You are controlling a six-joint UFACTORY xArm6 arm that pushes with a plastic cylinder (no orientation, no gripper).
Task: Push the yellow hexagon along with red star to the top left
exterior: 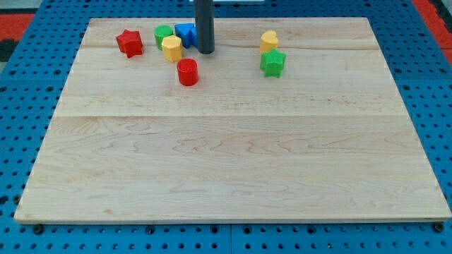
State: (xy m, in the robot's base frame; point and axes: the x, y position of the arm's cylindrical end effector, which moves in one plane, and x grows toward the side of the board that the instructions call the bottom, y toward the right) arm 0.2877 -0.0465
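Note:
The yellow hexagon (171,49) sits near the view's top, left of centre. The red star (129,42) lies to its left, a short gap apart. My tip (205,51) rests on the board just right of the yellow hexagon, in front of the blue block (186,33), with a small gap between tip and hexagon. The green round block (164,34) sits just behind the hexagon, touching the blue block.
A red cylinder (187,72) stands below the hexagon. A yellow block (268,41) and a green star (272,63) sit to the right of my tip. The wooden board (233,155) lies on a blue pegboard.

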